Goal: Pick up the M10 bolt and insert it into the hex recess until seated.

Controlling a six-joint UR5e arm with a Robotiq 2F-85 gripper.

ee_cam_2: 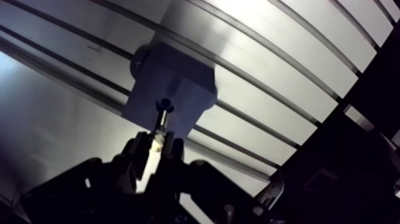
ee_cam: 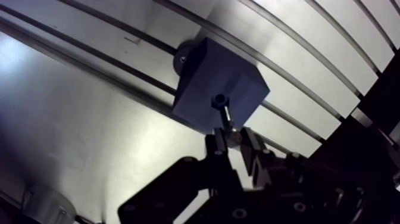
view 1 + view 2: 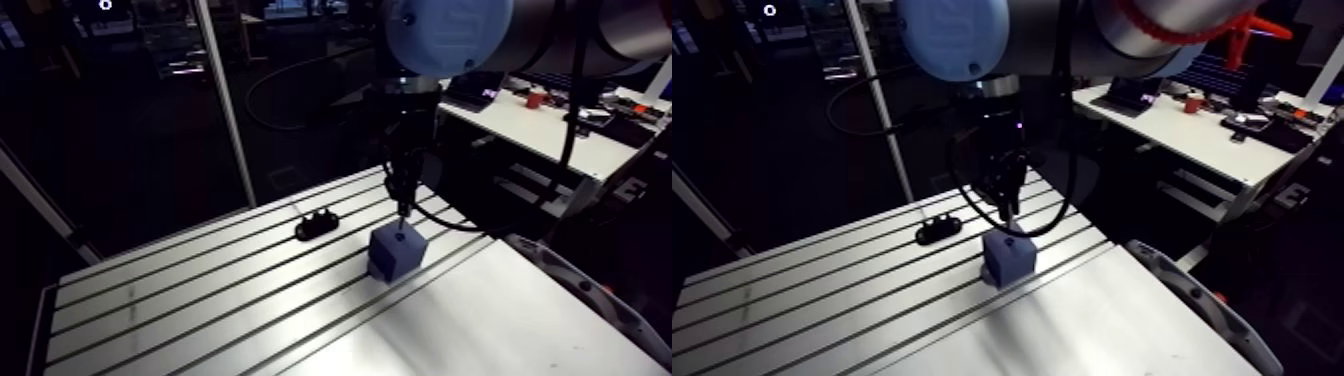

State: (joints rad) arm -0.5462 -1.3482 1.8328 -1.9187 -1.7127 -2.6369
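**While the bolt (image 2: 227,116) hangs over the block (image 2: 220,89), insertion is the step in hand**

Since the gripper (image 2: 233,138) has its 2 fingers (image 2: 215,143) drawn narrow and clamped on the bolt's head, the pick-up looks done. The bolt points down out of the fingers, its shank's tip at the middle of the block's top face, where the hex recess (image 3: 400,238) sits. In the arm view the bolt's lower end appears just above the block rather than inside it. The wrist view does not settle whether the tip has begun to enter. The block stands on the slotted table (image 3: 200,300), and a small black part (image 3: 318,224) lies apart from the block, clear of the gripper's path.

Judging from this, the next move calls for a straight, slow descent onto the block, with the head's flats lined up to the recess. A slight twist may be needed if the head catches on the rim. The fingers should let go only once the head sits fully down in the block.
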